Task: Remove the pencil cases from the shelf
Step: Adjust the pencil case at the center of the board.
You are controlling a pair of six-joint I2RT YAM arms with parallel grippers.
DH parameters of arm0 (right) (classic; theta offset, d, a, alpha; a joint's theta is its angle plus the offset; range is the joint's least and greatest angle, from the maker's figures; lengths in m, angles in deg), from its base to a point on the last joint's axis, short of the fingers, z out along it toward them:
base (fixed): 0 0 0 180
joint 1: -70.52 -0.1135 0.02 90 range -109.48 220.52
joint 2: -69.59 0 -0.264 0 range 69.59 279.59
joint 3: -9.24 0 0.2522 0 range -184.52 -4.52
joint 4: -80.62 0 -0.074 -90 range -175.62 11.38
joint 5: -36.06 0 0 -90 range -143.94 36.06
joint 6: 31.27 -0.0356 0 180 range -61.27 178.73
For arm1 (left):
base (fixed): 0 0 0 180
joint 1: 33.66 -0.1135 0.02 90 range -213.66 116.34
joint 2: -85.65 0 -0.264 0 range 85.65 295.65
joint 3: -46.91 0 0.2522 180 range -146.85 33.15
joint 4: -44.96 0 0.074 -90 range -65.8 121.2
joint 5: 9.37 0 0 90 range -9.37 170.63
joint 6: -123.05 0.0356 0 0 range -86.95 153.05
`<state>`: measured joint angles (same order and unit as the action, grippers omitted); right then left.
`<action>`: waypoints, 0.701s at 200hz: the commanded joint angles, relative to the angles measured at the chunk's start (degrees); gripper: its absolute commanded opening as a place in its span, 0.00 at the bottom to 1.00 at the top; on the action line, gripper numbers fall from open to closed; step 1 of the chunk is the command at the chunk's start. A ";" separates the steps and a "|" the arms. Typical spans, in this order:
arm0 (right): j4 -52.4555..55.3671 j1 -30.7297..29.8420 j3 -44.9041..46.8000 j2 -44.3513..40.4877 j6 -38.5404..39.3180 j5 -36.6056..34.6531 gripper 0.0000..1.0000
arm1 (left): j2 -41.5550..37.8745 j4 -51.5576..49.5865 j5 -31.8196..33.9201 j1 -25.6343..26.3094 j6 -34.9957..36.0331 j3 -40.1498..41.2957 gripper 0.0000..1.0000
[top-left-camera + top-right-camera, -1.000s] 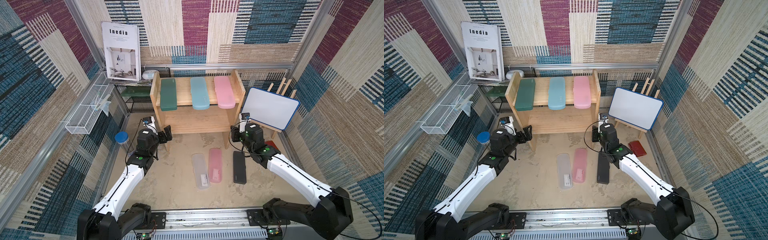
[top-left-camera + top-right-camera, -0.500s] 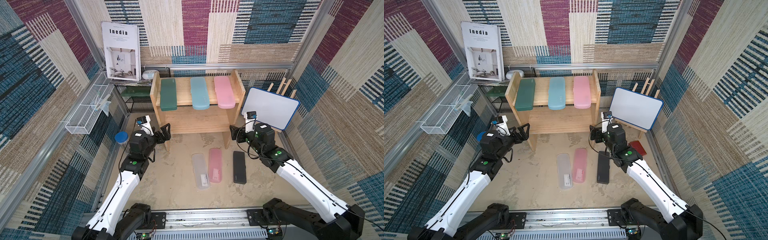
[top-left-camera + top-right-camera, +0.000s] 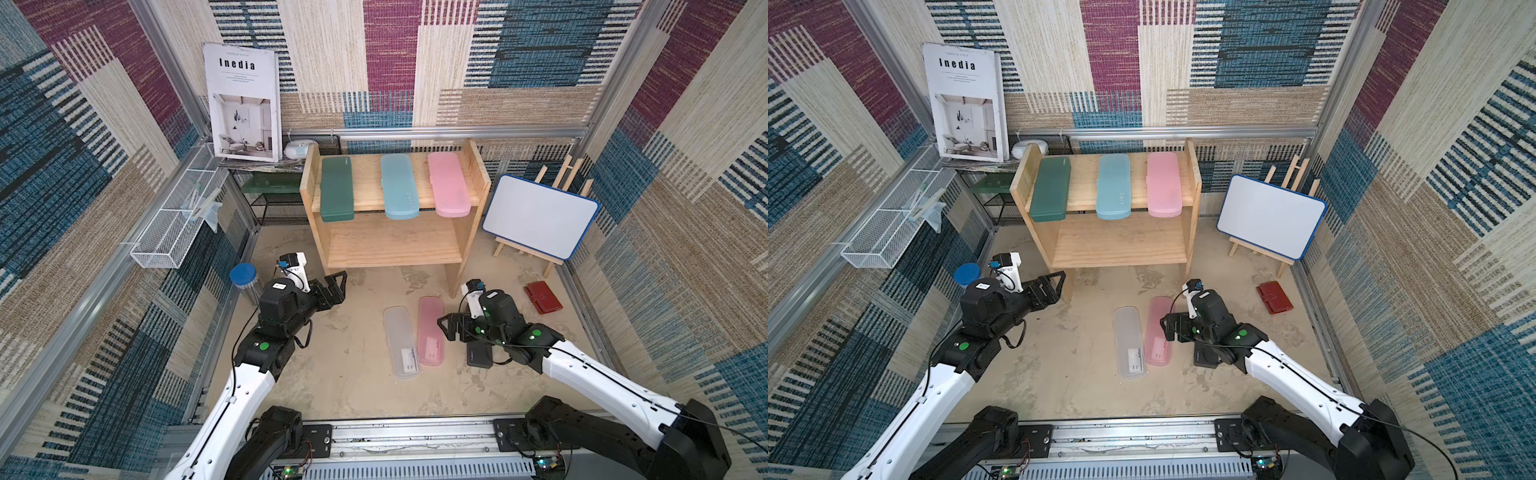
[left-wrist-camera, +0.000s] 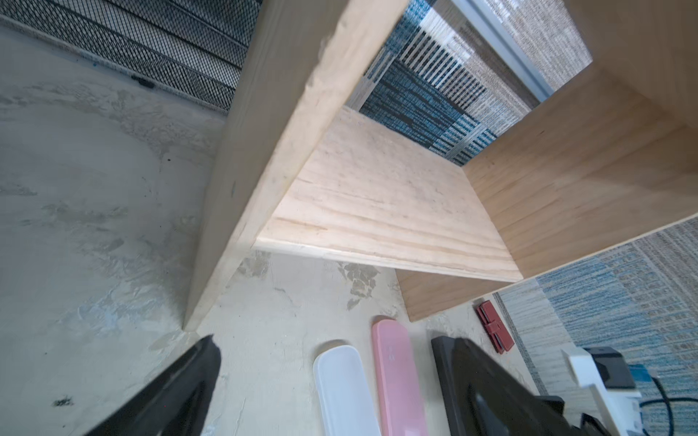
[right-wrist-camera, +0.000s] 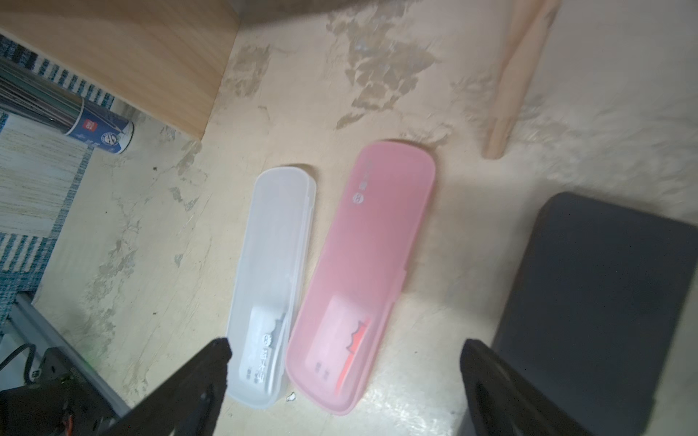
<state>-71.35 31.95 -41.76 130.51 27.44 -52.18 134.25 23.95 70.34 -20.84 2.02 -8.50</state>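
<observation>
Since a second ago, drawn back from the right leg of the shelf (image 3: 478,174) toward the base and spread from half closed to full width: the right gripper (image 3: 444,329), gripping nothing. Over the same span, eased back slightly from the shelf's left leg, jaws just as wide and just as empty: the left gripper (image 3: 341,286), pointing at the foot of the left side panel. Below and between the right jaws in the right wrist view, flat on the floor (image 3: 353,374): the near end of the floor pink case (image 5: 370,271), long axis running away from the jaws toward the shelf. At one jaw's tip, parallel to that pink one and nearly touching it at the near end: the frosted clear case (image 5: 275,271). Beside the opposite jaw, partly hidden under the right wrist in both top views: the black case (image 3: 480,356), long axis on the same heading. Well ahead of both pairs of jaws and higher, on top of the shelf: the dark green case (image 3: 337,189), the light blue case (image 3: 399,185) and the shelf pink case (image 3: 449,183), side by side and apart, long axes front to back, near ends overhanging the front edge toward the jaws.
</observation>
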 commanded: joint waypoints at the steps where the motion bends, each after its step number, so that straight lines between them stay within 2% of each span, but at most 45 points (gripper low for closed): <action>1: -2.95 -2.89 -3.61 5.99 -5.44 -2.81 1.00 | 1.15 -0.09 0.34 0.83 0.13 -0.60 0.99; 54: 5.90 -3.93 -14.76 24.41 -9.04 -6.67 1.00 | 2.65 -3.02 2.97 2.39 1.16 -1.68 0.99; 140: 5.87 -5.42 -17.51 34.64 -11.53 -8.52 1.00 | 4.26 -3.47 3.39 2.47 2.33 -1.71 0.99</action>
<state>-66.70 26.86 -58.65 163.28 16.99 -59.59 138.12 20.48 73.36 -18.37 3.35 -9.92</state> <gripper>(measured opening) 0.996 0.994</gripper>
